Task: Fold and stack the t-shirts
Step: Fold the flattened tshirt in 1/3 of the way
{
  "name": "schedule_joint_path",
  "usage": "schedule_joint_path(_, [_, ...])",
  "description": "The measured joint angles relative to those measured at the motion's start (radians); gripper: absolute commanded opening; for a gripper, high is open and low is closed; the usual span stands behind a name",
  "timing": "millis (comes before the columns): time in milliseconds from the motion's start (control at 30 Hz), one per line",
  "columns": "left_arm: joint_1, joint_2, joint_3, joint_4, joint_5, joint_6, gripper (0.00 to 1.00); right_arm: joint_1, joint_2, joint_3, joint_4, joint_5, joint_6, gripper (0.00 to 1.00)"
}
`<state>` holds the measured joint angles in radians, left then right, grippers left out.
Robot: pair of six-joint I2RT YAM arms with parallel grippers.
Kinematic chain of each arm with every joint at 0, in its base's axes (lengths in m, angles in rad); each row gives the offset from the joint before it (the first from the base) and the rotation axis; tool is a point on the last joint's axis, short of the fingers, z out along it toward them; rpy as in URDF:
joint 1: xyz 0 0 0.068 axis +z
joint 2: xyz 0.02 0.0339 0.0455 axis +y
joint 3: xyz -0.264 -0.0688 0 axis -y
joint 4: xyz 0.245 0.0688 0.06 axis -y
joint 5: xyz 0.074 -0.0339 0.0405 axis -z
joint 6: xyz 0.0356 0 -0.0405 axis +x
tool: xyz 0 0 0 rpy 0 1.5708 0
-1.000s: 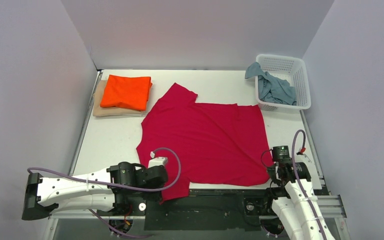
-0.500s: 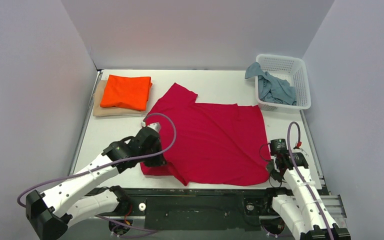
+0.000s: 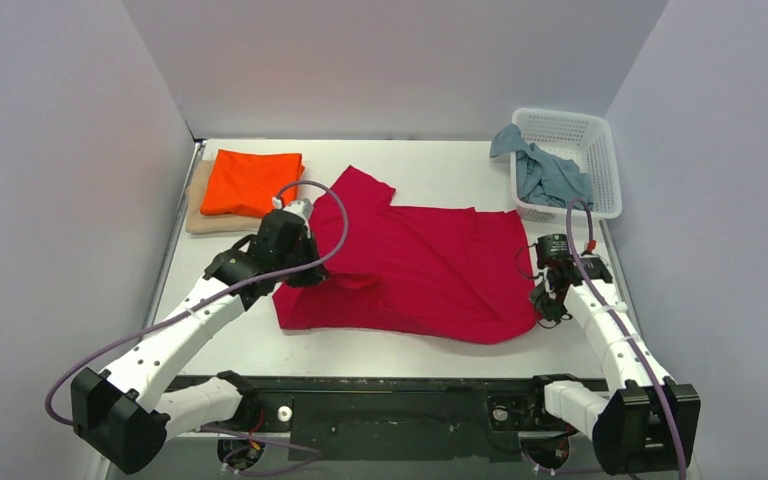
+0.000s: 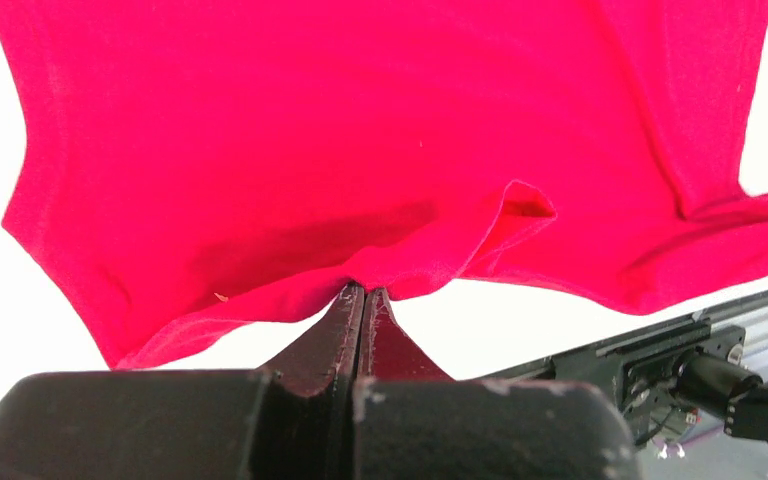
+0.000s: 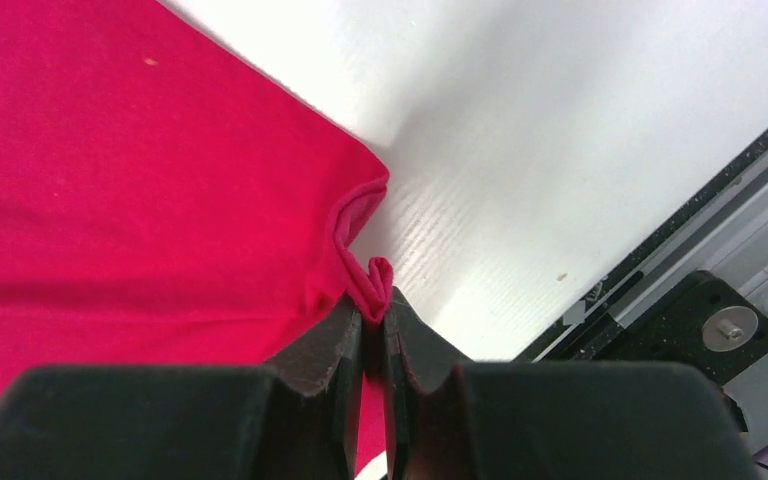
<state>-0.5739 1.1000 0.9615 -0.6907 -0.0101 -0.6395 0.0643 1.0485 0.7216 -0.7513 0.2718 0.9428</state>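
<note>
Crimson t-shirt sits pinched in left end effector and right end effector.

Beige t-shirt mostly under orange t-shirt

- We see a white table standing in a small booth.
- Behind the table rises a plain, pale grey back wall.
- A left wall and a right wall of the same grey flank the table.
- A black rail runs along the table's near edge.
- Soft, even light falls on the table.
</note>
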Motion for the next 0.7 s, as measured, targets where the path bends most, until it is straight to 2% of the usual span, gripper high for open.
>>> schedule_joint_path(367, [0.111,0.122,0.024,0.118,0.037,0.077,0.00,-0.007,0.212,0.154,0.060,-0.012,-0.031,0.07])
schedule_joint_path(600, [0.129,0.203,0.040,0.219,0.032,0.116,0.00,-0.020,0.343,0.220,0.098,-0.023,-0.051,0.07])
schedule_joint_path(667, [0.131,0.242,0.061,0.233,0.023,0.133,0.00,-0.021,0.368,0.230,0.107,-0.026,-0.055,0.11])
schedule_joint_path(700, [0.132,0.262,0.075,0.237,0.017,0.141,0.04,-0.023,0.372,0.231,0.112,-0.026,-0.055,0.15])
